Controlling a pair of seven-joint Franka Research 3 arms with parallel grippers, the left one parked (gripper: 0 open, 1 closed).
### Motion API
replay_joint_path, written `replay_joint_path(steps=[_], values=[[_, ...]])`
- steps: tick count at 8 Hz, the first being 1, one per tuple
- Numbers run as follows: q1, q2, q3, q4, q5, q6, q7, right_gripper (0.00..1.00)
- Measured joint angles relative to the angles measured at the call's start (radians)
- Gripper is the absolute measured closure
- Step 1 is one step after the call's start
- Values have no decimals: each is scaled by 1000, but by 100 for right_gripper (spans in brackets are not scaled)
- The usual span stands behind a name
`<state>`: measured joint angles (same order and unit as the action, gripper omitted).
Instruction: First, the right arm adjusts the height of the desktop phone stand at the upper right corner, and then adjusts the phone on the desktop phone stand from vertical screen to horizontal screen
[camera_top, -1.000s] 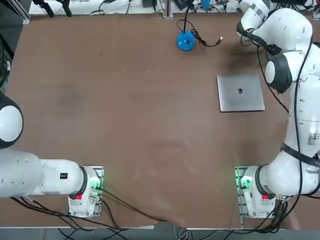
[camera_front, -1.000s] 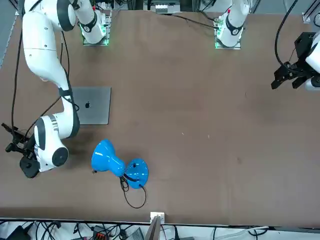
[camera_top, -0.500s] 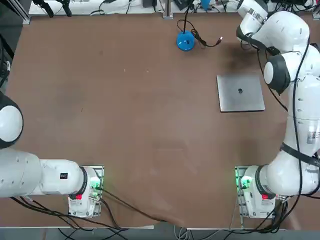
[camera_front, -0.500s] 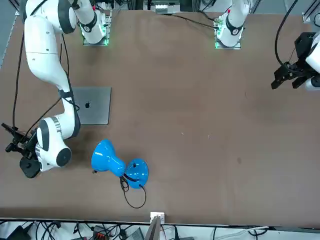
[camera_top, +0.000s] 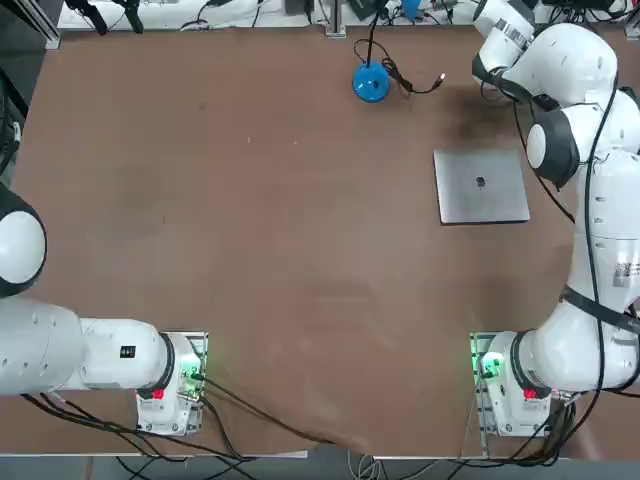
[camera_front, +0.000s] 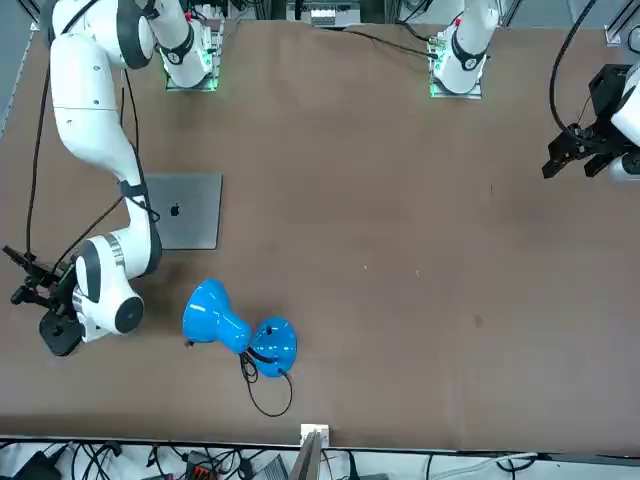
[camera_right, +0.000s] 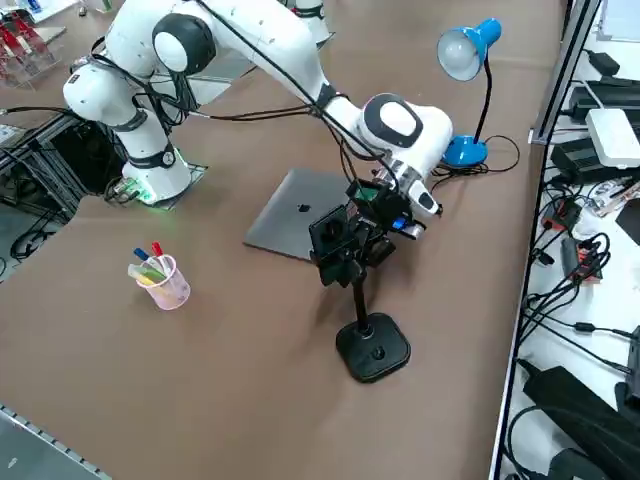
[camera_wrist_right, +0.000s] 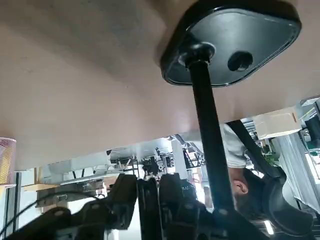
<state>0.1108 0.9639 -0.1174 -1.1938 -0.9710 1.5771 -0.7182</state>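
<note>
From my remote station, I have the right gripper (camera_wrist_right: 148, 192) clamped on what looks like the phone (camera_wrist_right: 149, 212), its long edge running along the fingers, above the desktop phone stand (camera_right: 373, 350), whose upright pole rises close beside the grip

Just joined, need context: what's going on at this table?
The right arm is working at the top of the black phone stand. Its end effector is closed on a thin dark piece there; can't tell whether that's phone or clamp. The stand's base is on the table, with its post rising to the end effector.
</note>
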Motion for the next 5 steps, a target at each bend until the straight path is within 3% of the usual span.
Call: replay_joint_path(steps=[2,5], values=[[1,0,3,5,1,1,0,83],[-1,1,8,40,28,16,0,83]])
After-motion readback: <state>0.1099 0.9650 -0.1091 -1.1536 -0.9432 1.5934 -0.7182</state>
